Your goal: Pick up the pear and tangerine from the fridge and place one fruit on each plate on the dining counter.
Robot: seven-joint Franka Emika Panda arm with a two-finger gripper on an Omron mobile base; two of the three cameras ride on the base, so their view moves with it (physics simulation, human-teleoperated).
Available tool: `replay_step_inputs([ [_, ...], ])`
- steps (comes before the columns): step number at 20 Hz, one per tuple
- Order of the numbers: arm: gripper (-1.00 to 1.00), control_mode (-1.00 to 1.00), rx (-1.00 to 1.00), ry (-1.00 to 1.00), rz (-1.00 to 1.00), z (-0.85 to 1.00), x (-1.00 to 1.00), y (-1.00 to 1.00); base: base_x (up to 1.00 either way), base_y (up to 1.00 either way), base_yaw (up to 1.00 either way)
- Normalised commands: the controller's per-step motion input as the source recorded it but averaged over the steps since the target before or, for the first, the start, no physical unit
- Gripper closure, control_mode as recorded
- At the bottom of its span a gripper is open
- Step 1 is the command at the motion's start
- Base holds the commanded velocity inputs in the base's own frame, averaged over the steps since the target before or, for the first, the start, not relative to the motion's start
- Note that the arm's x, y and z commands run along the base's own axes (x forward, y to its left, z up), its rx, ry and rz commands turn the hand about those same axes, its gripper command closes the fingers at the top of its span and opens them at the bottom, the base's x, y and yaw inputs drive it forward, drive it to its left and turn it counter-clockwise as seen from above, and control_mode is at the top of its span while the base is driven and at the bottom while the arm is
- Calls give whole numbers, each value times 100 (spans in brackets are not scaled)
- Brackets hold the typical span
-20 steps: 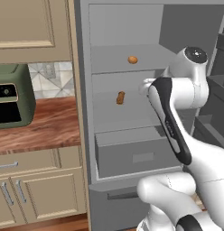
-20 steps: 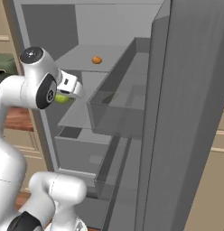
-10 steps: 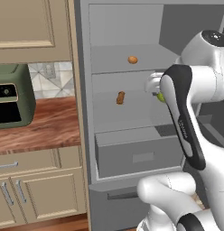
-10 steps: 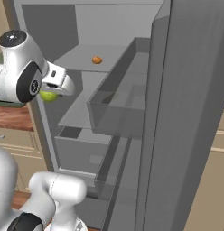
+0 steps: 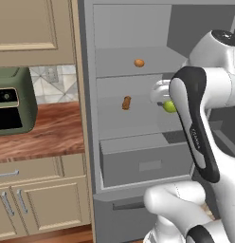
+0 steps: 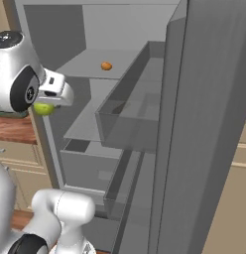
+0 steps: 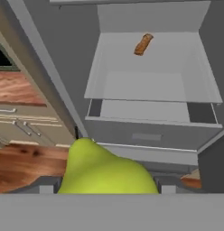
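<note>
A simulated kitchen, with the grey fridge (image 5: 138,156) standing open beside a wood bench (image 5: 41,133) over beige cupboards. Nearest, the pincer (image 6: 54,101) is closed partway on the pear (image 7: 102,171), holding it clear of the shelves in front of the fridge. Beyond it a brown lumpy item (image 5: 126,102) lies on the middle shelf, and farther up the tangerine (image 5: 139,62) sits on the upper shelf. The step in hand looks like carrying the pear off; next calls for turning toward the dining counter and its plates.
</note>
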Motion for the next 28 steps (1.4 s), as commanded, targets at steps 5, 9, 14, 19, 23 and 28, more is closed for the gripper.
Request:
replay_step_inputs([
  [5,100,-100,-17,-8,23,-17,-56,44,0,0,0],
  [9,100,100,-7,-4,6,0,-28,12,-43,0,0],
  [14,100,100,0,0,0,0,0,0,-100,0,0],
  [19,100,100,0,0,0,0,0,0,-100,19,15],
  [23,100,100,0,0,0,0,0,0,-100,16,42],
  [28,100,100,0,0,0,0,0,0,-99,6,47],
])
